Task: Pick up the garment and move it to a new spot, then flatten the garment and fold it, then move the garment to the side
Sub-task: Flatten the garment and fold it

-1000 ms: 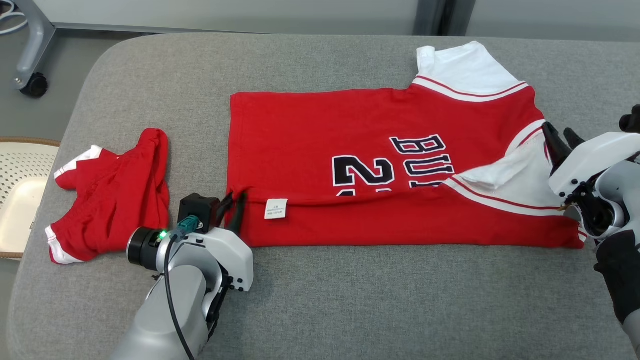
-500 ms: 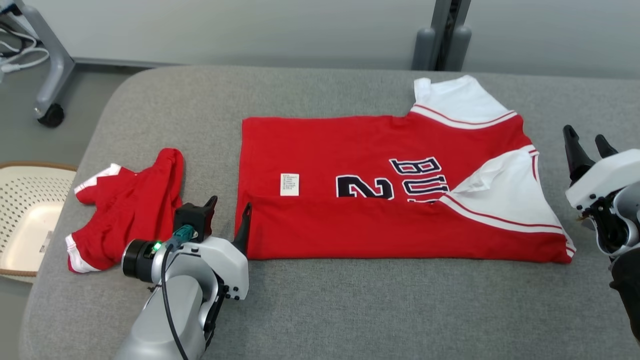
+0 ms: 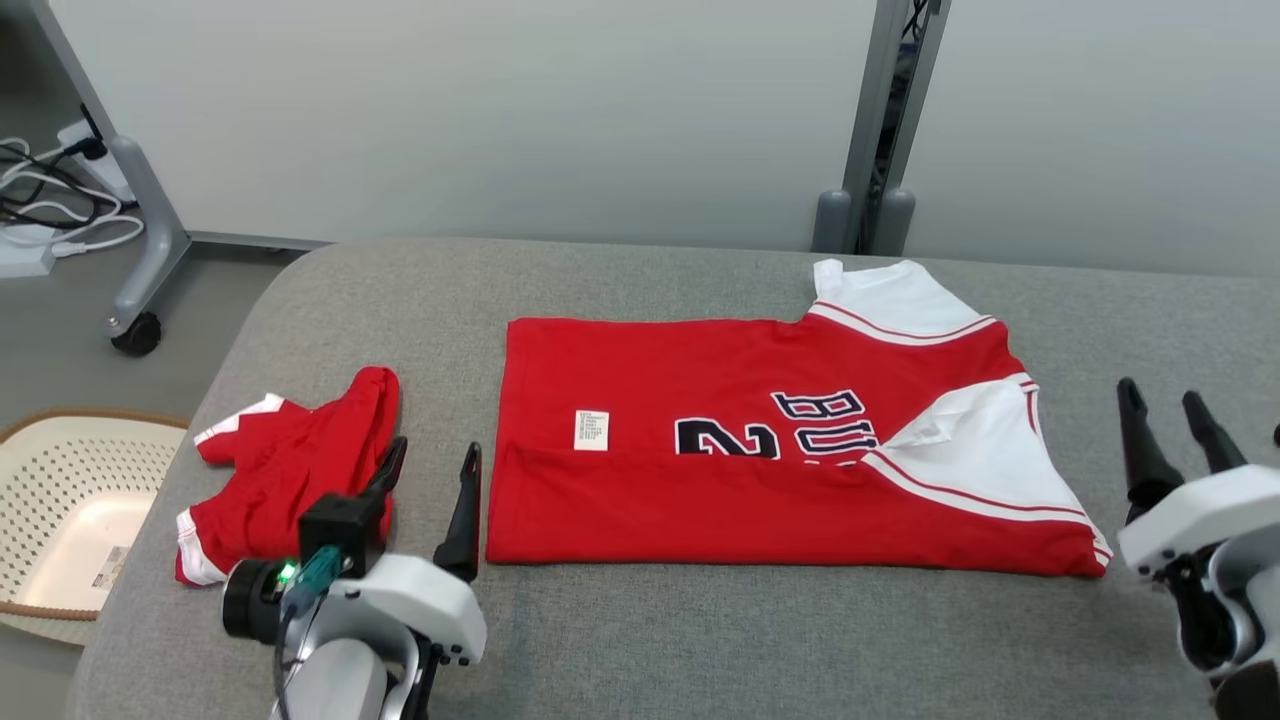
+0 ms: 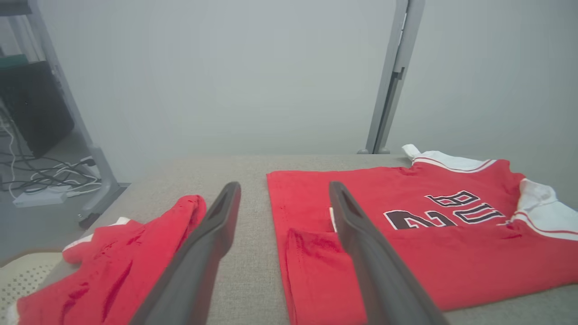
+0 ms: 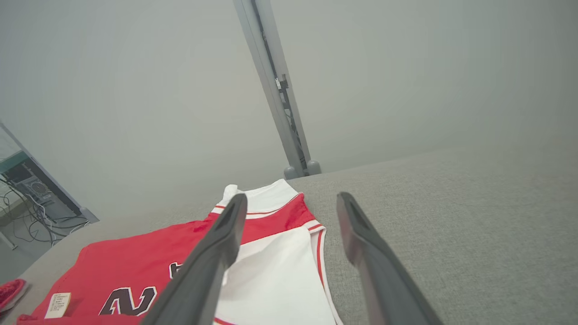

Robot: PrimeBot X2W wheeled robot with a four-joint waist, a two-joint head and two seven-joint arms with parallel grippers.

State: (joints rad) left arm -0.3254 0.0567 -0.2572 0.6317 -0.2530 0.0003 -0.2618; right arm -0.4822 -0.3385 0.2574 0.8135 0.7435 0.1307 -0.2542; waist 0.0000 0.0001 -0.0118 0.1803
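1. The garment (image 3: 780, 440), a red jersey with white sleeves, lay spread across the middle of the grey padded table (image 3: 760, 640), with its hem end toward the robot's left and its shoulder end toward the right.
2. Its near long edge was turned up over the body, hiding the lower part of the printed number. The near sleeve (image 3: 985, 450) was folded in on top, while the far sleeve (image 3: 885, 300) stuck out flat beyond the body.
3. Judging from that lie, the relocation and flattening looked done, and one lengthwise fold had been made. The far side, any crosswise fold and the shift to the side appeared left to do.
4. The left gripper (image 3: 435, 448) hovered just beside the hem end with its fingers spread and empty. The right gripper (image 3: 1158, 392) stood off the shoulder end, also parted and grasping nothing.
5. The head view gave the whole layout: a care label (image 3: 591, 430) on the body, a second red piece (image 3: 290, 470) crumpled at the left gripper's outer side, and a perforated basket (image 3: 60, 450) beyond the table's left edge.
6. The low left wrist view showed what the head view flattened: the folded layer's corner sat slightly raised and wrinkled near the hem.
7. The right wrist view showed the white sleeve overlapping the red, bare table to its right, and a grey post (image 5: 275, 90) behind.
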